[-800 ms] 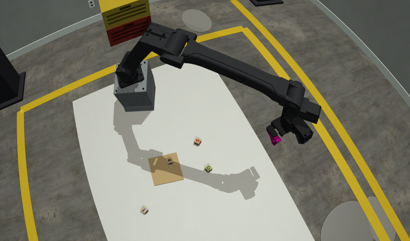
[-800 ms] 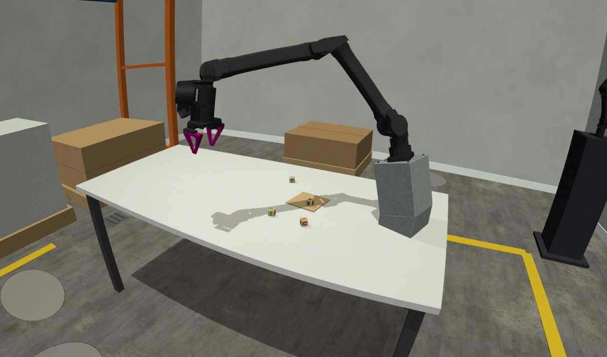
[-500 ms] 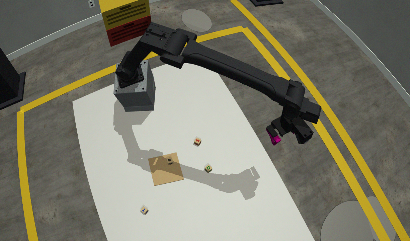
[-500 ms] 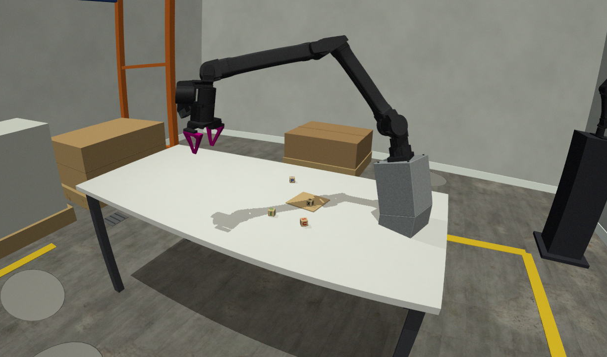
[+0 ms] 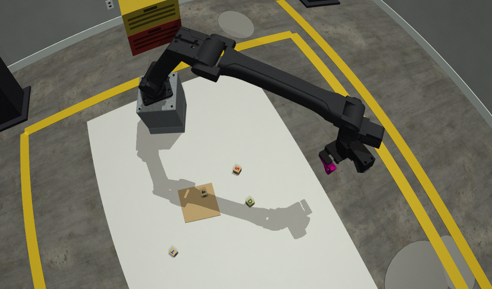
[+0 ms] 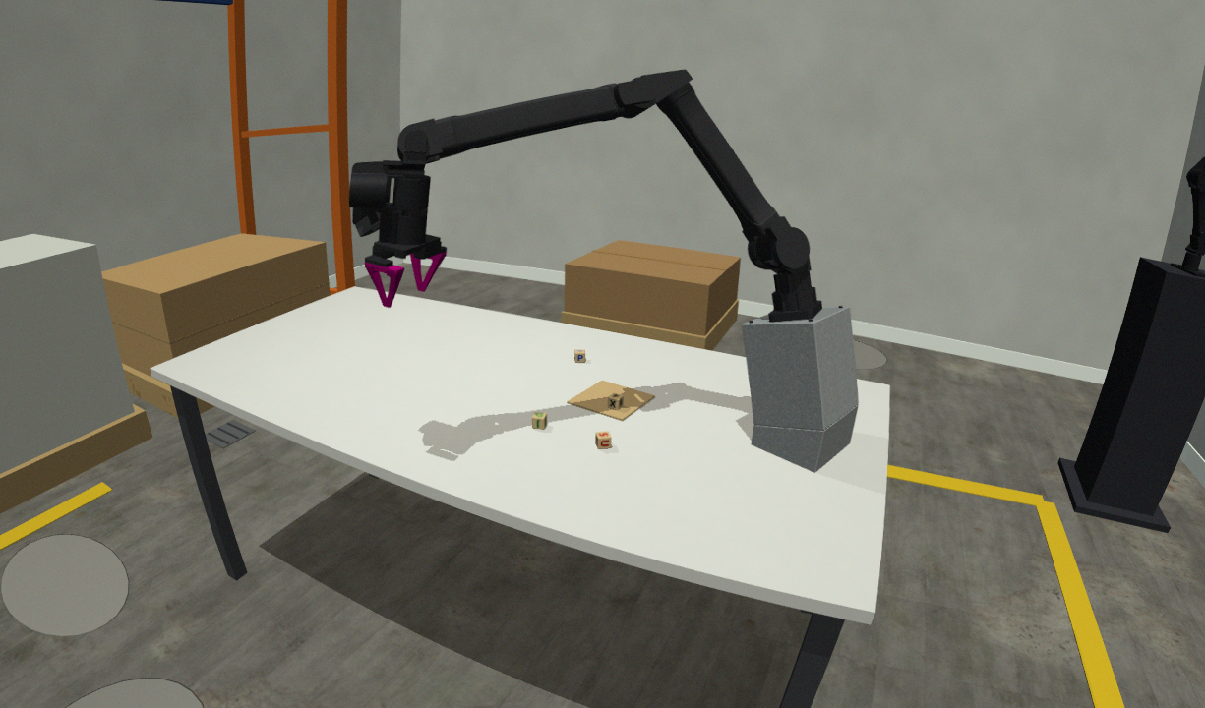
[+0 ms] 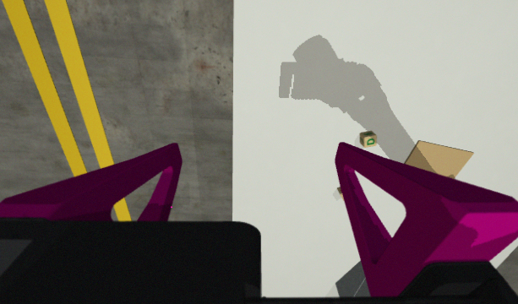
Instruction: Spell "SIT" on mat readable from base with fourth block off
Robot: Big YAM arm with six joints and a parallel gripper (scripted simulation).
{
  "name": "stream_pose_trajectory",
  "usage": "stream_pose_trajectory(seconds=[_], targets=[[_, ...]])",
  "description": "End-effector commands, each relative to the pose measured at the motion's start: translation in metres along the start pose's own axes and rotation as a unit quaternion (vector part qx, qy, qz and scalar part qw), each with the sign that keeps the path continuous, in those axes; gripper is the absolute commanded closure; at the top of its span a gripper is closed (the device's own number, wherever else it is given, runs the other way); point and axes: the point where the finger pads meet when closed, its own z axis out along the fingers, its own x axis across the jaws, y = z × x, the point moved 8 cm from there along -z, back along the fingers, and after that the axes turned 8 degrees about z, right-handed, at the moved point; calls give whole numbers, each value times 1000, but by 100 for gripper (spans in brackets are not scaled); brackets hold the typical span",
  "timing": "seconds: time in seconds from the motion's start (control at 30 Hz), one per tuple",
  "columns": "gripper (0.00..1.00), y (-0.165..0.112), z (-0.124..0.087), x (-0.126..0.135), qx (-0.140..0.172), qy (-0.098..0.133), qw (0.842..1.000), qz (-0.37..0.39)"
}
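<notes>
A tan square mat (image 5: 199,202) lies mid-table, and one block with a dark mark on top (image 5: 203,192) sits on its far part. The block with a red S (image 5: 236,168) and the block with a green D (image 5: 250,201) lie off the mat on its right. The block with a blue T (image 5: 173,251) lies alone near the table's near left. My gripper (image 6: 404,279) is open and empty, high above the table's right edge, well away from all blocks. In the wrist view I see the D block (image 7: 368,138) and a corner of the mat (image 7: 438,158).
The arm's grey base (image 5: 161,104) stands at one end of the white table. Cardboard boxes (image 6: 648,286) and an orange rack (image 6: 286,132) stand on the floor beyond the table. Yellow floor lines (image 7: 64,97) run beside the table edge.
</notes>
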Motion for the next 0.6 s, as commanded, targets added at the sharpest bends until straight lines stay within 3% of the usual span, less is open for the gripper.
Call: stream_pose_trajectory(seconds=[0.0, 0.23, 0.3, 0.33, 0.37, 0.53, 0.57], targets=[[0, 1, -25, 3, -29, 25, 999, -1], [0, -32, 20, -1, -64, 30, 998, -4], [0, -32, 20, -1, -64, 30, 998, -4], [0, -47, 53, 0, -57, 17, 998, -11], [0, -46, 38, -6, -78, 31, 996, -3], [0, -96, 87, -34, -120, 34, 992, 1], [0, -96, 87, -34, -120, 34, 992, 1]])
